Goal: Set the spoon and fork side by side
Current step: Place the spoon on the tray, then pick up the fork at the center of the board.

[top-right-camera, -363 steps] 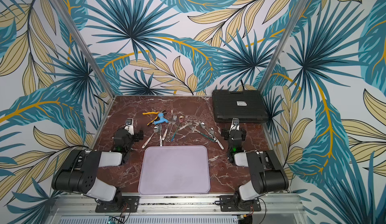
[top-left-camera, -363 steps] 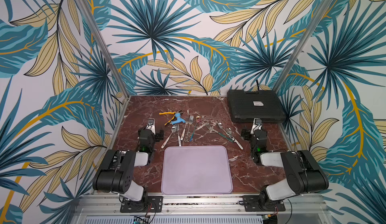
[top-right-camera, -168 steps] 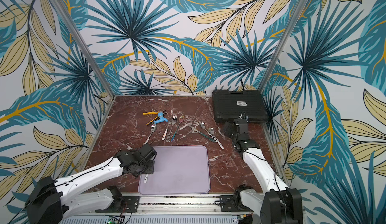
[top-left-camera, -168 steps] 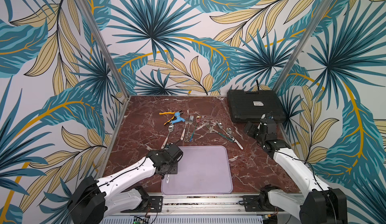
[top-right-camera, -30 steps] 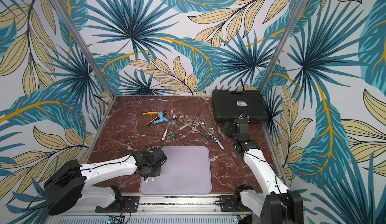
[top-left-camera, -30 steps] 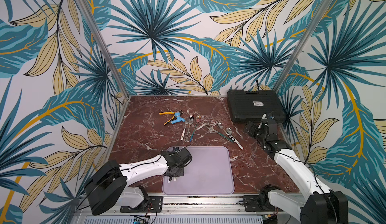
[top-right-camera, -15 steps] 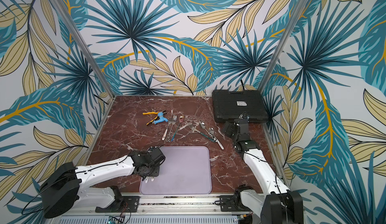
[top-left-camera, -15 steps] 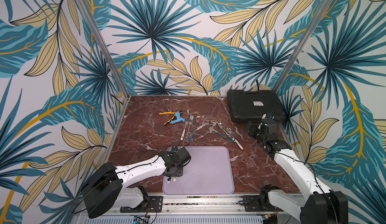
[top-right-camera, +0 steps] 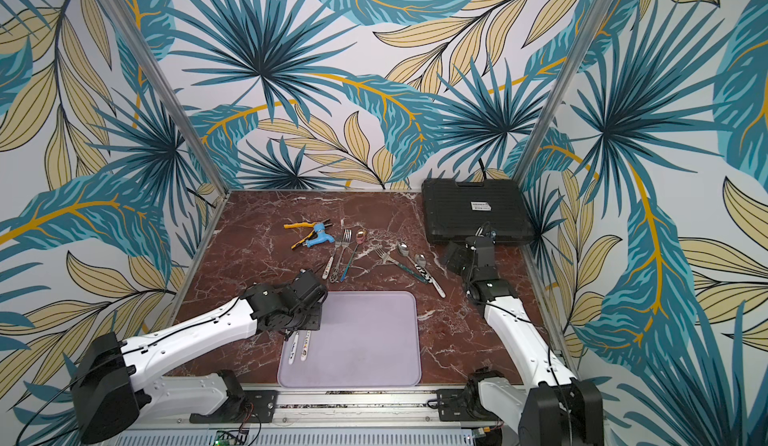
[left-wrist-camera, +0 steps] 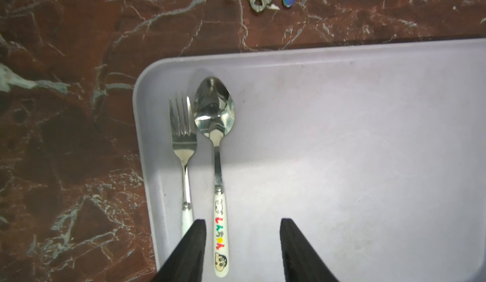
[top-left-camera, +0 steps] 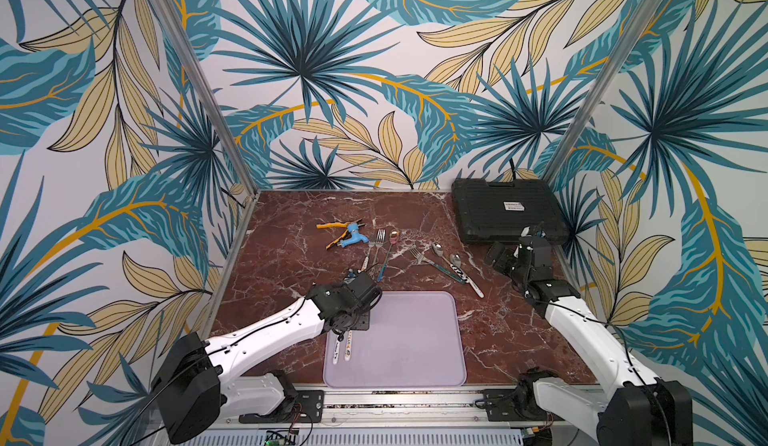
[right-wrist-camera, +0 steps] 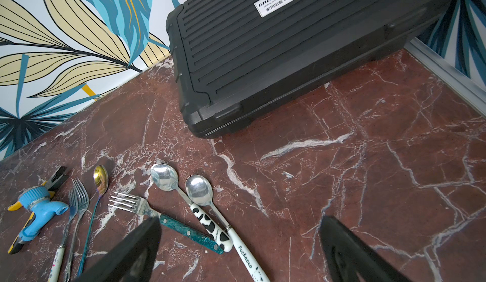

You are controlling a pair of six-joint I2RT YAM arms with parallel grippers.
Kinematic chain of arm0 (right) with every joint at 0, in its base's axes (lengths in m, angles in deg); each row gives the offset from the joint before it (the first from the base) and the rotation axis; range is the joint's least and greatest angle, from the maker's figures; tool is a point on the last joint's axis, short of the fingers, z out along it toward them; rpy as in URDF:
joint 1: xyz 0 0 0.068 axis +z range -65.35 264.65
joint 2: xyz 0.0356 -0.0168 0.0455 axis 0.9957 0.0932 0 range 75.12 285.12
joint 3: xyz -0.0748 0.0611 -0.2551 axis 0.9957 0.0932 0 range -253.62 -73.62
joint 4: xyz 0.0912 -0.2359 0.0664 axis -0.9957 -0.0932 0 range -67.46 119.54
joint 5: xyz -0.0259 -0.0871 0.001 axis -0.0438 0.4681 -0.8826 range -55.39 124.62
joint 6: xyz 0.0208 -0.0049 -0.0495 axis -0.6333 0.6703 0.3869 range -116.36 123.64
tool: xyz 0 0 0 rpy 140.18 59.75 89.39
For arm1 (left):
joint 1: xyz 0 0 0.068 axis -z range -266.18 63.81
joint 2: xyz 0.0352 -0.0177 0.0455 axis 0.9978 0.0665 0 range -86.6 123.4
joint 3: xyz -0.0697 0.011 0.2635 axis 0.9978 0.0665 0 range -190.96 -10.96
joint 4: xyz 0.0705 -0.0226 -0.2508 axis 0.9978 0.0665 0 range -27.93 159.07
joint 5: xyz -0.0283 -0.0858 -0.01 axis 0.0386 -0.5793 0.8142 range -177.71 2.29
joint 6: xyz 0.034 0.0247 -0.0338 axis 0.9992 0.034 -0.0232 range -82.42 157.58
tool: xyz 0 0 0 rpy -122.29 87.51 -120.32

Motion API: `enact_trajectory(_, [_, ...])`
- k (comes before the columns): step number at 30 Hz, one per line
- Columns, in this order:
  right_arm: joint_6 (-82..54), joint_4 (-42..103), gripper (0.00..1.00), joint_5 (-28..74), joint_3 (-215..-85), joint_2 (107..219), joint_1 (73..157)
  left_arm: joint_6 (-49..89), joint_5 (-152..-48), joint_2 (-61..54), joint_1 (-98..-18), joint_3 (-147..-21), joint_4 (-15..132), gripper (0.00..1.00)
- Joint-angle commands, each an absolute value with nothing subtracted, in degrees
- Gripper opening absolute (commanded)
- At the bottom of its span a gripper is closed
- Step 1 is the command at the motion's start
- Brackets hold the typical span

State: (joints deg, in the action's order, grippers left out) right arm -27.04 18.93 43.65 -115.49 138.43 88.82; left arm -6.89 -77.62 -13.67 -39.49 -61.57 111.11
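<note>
Left gripper (left-wrist-camera: 242, 221): low over the far-left part of the lilac tray (top-left-camera: 415, 340); jaws apart, nothing held. The spoon's handle lies between the fingers, closer to one of them.
Fork (left-wrist-camera: 184, 136): flat in the tray along its left wall, tines pointing far, white handle end pointing near. Steel head and neck; part of the handle is hidden behind a finger.
Spoon (left-wrist-camera: 215, 110): just right of the fork and parallel to it, bowl up and pointing far. The white handle has colored characters and a cartoon face at the near end. Its bowl sits a bit farther than the tines. The bowl's edge is right by the fork head, and I cannot tell if they touch.
Task progress: I'd call it as good as done, with the pair side by side in the tray. What's left is probably for the arm to lift clear without nudging the handles.
Loose cutlery (top-left-camera: 376, 252): spare forks and spoons on the marble table (top-left-camera: 282, 265), far of the tray.
Right gripper (right-wrist-camera: 240, 221): jaws wide apart and empty, hovering at the right near the black case (top-left-camera: 507, 211), well apart from the tray.
</note>
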Motion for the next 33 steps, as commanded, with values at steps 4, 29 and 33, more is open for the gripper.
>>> enact_trajectory(4, [-27.38, 18.13, 1.0, 44.76, -114.88, 138.02, 88.7, 0.6, -78.86, -6.63, -43.61, -69.91, 108.35, 0.5])
enact_trajectory(29, [-26.88, 17.61, 0.99, 45.49, -115.12, 138.01, 88.7, 15.23, -84.69, 26.64, -58.81, -96.32, 103.77, 0.37])
enact_trajectory(33, [-26.85, 17.59, 0.99, 45.5, -115.27, 138.04, 88.71, 16.3, -84.35, 30.63, -59.61, -99.18, 104.78, 0.34])
